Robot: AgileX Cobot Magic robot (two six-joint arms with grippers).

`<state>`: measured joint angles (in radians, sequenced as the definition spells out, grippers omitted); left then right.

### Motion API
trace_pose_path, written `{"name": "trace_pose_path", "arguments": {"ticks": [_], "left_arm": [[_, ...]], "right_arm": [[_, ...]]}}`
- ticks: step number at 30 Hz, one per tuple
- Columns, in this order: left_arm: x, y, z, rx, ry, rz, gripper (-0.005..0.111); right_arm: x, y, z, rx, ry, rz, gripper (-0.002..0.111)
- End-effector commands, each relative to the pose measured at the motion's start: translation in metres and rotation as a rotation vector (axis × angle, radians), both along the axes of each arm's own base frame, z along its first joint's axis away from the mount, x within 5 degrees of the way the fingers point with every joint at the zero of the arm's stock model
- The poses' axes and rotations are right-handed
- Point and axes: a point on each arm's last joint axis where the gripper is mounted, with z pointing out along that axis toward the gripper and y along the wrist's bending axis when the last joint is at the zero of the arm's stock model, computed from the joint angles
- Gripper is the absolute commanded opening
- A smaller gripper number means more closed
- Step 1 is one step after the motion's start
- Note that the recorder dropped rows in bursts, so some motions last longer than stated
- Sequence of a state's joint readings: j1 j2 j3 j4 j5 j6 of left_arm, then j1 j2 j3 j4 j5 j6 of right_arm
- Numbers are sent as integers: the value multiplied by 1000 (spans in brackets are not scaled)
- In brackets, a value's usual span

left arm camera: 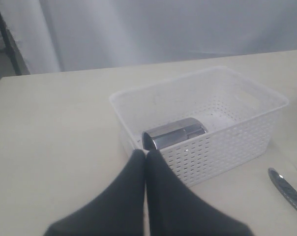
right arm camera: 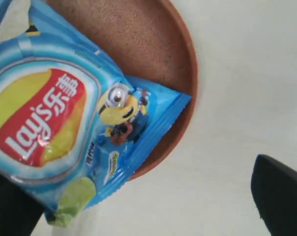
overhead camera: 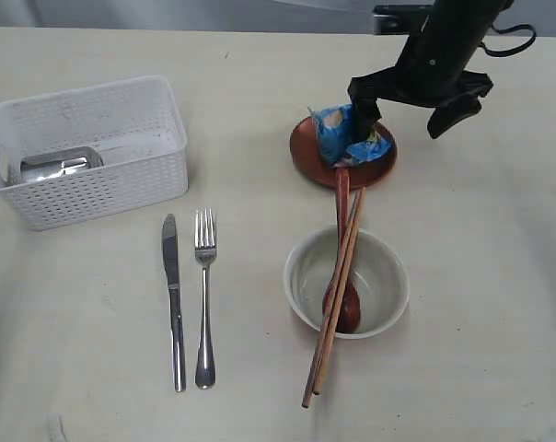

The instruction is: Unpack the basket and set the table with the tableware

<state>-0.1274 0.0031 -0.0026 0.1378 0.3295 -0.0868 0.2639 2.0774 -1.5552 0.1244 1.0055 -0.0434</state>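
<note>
The white basket (overhead camera: 121, 184) stands at the left of the table (overhead camera: 480, 276), with the steel cup (overhead camera: 59, 164) lying on its side inside. In front of it lie the knife (overhead camera: 173, 295) and fork (overhead camera: 204, 295) side by side. The pale bowl (overhead camera: 388, 267) holds the wooden spoon (overhead camera: 342, 308), and the chopsticks (overhead camera: 333, 313) rest across it. A blue chip bag (overhead camera: 347, 133) lies on the brown plate (overhead camera: 306, 152). My right gripper (overhead camera: 409, 118) hangs open over the plate's far side, one finger at the bag (right arm camera: 65, 123). My left gripper (left arm camera: 146, 157) is shut and empty, held high and well back from the basket (left arm camera: 227, 142) and cup (left arm camera: 175, 133).
The spoon's handle and the chopsticks' tips reach up to the plate's near rim (overhead camera: 347, 184). The knife's tip (left arm camera: 286, 189) shows in the left wrist view beside the basket. Bare tabletop lies right of the bowl and along the front edge.
</note>
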Motion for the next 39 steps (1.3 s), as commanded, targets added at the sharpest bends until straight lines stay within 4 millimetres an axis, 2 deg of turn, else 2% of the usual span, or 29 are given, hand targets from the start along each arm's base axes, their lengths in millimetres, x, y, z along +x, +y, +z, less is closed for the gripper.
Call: {"name": "trace_pose_path", "arguments": {"ticks": [1,7,12,16,19,24,26,31,33,34,36,37,39], "left_arm": [[0,0,0,1,-11,-6,0],[0,0,0,1,-11,-6,0],[0,0,0,1,-11,-6,0],[0,0,0,1,-11,-6,0],[0,0,0,1,-11,-6,0],[0,0,0,1,-11,-6,0],[0,0,0,1,-11,-6,0],[0,0,0,1,-11,-6,0],[0,0,0,1,-11,-6,0],[0,0,0,1,-11,-6,0],[0,0,0,1,-11,-6,0],[0,0,0,1,-11,-6,0],[0,0,0,1,-11,-6,0]], "right_arm": [[2,-4,1,-19,-11,-2,105],[-7,9,16,133,20,97,105],[-9,5,23,99,9,110,105],[-14,9,27,135,58,136,105],[-10,11,34,151,33,136,105],[-4,23,51,284,-11,141,105],[-6,32,53,328,-29,207,105],[-9,47,48,309,-49,306,105],[-8,49,45,262,-53,242,103],[-7,48,44,228,-61,217,100],[-5,47,43,161,-89,195,83],[-4,47,42,138,-105,188,70],[-2,47,42,115,-133,170,36]]}}
